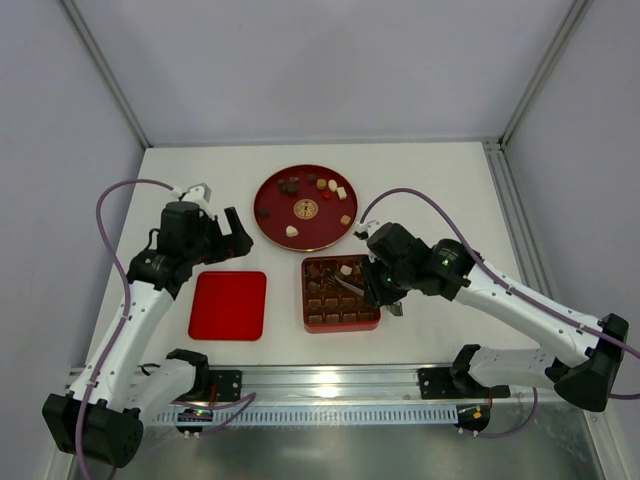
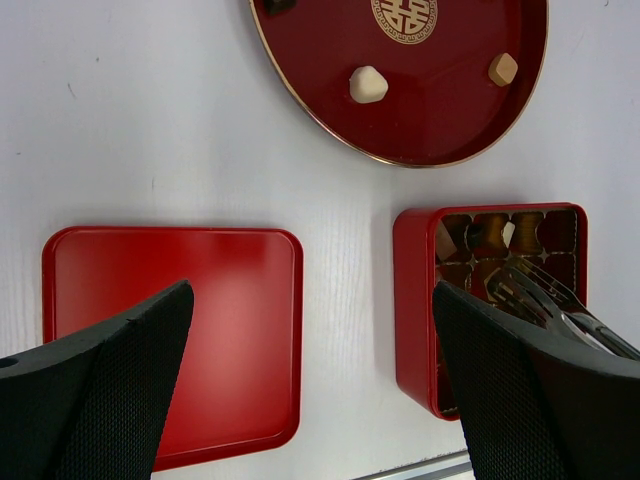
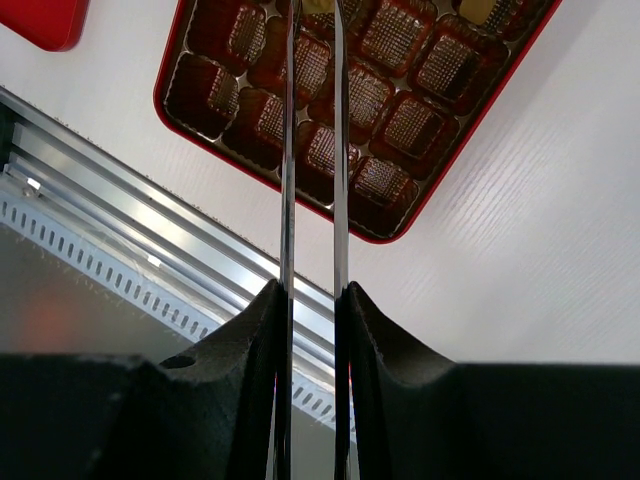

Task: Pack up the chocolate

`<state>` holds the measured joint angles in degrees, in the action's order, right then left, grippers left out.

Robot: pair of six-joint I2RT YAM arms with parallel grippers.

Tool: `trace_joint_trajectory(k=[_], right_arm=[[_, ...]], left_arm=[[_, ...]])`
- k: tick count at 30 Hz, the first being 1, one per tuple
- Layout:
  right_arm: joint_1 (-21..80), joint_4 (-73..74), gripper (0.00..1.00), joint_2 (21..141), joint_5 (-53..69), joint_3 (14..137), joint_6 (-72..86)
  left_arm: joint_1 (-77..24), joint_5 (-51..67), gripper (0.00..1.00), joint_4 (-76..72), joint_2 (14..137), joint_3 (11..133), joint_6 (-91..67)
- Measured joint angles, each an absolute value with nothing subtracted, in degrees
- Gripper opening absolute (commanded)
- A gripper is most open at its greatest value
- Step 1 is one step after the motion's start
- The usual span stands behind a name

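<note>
Top external view: chocolate is seen loose on the plate; a few pieces are already seated in the box. The left hand is held open and empty; the right hand is clamped on tweezers over the box. Pieces are judged light, smooth and easily marked; each should be pinched gently across its flat sides.

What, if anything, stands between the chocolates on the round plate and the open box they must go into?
Nothing visible does. The lid lies flat left of the box, apart from it, leaving it uncovered. The chocolates sit on the plate just behind the box. The right gripper holds tongs over the box.
</note>
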<state>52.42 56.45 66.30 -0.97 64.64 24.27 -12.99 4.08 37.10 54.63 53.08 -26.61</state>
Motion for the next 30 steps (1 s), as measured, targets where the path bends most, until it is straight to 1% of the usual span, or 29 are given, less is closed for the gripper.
trace_joint_trajectory(k=[9, 10, 12, 30], right_arm=[[52.7, 55.3, 0.29, 67.0, -1.2, 64.6, 24.4], [52.7, 55.3, 0.34, 67.1, -1.2, 64.6, 24.4], [52.8, 55.3, 0.35, 67.1, -1.2, 64.6, 24.4], [52.8, 55.3, 0.35, 67.1, -1.4, 64.1, 24.4]], left_arm=[[-13.0, 4.1, 1.00, 37.1, 54.6, 53.1, -26.6], [-13.0, 4.1, 1.00, 37.1, 54.6, 53.1, -26.6], [-13.0, 4.1, 1.00, 37.1, 54.6, 53.1, -26.6], [-13.0, 4.1, 1.00, 37.1, 54.6, 53.1, -26.6]])
